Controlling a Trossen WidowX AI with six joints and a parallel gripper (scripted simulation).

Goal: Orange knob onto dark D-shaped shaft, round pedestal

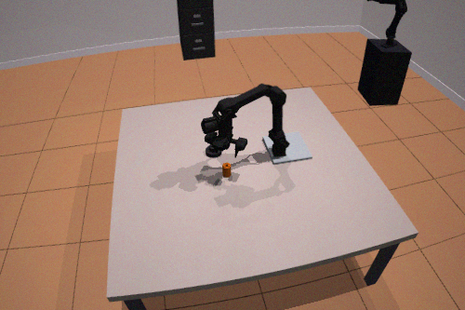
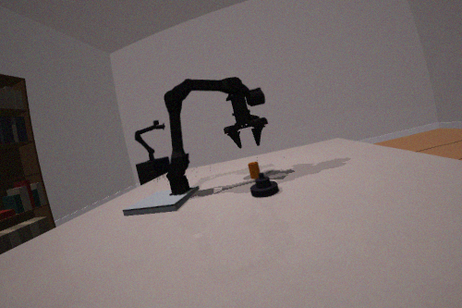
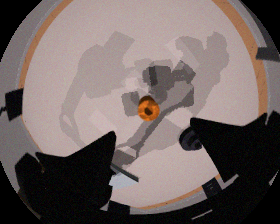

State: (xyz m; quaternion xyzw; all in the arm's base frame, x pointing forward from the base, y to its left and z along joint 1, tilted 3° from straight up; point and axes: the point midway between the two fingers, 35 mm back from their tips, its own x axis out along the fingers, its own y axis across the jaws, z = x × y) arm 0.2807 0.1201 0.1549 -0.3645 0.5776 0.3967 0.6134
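Note:
The orange knob [image 1: 226,169] [image 2: 253,169] [image 3: 147,107] stands upright on the white table [image 1: 260,239], its hole facing up. The dark round pedestal [image 1: 214,151] [image 2: 264,188] with its short shaft stands close beside the knob, apart from it; in the wrist view the pedestal [image 3: 188,140] shows only partly next to the right finger. My gripper [image 1: 231,145] [image 2: 246,138] [image 3: 153,128] is open and empty. It hangs well above the knob and pedestal with its fingers pointing down. The shaft's flat side cannot be seen.
The arm's base stands on a pale grey plate [image 1: 295,146] [image 2: 157,203] to the right of the knob. Off the table, a dark filing cabinet [image 1: 195,16] stands at the back wall and a second arm on a black stand [image 1: 385,72] at the right.

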